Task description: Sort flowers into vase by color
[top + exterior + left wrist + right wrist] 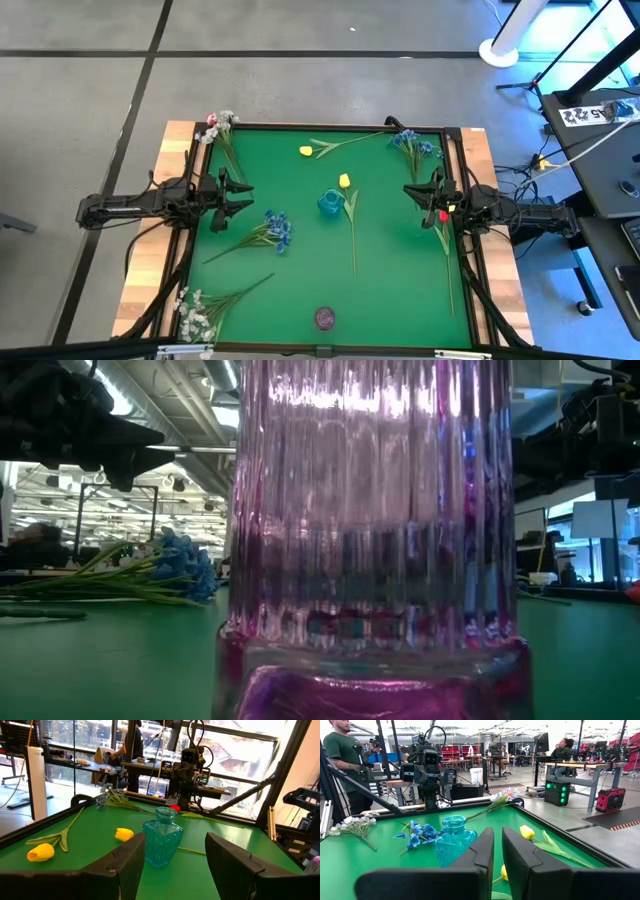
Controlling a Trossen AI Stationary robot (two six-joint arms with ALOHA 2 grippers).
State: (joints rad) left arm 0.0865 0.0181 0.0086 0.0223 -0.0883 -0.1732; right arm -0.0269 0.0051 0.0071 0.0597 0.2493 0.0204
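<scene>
My left gripper (243, 193) waits open at the table's left edge and points level at a teal glass vase (329, 204) in the middle. Facing it from the right edge, my right gripper (410, 190) is shut on nothing. Flowers lie flat on the green mat. Two yellow tulips (306, 151) (344, 181) are near the teal vase. Blue clusters lie at the far right (412, 145) and left of centre (278, 230). White sprays lie at the far left (220, 125) and near left (195, 310). A red bud (443, 214) lies under my right arm. A purple vase (325, 318) stands at the near edge.
A raised dark rim (330, 127) frames the green mat on a wooden table. The purple vase (370, 540) fills the low view. Free mat lies between the vases and at the near right. People and workbenches show in the room beyond.
</scene>
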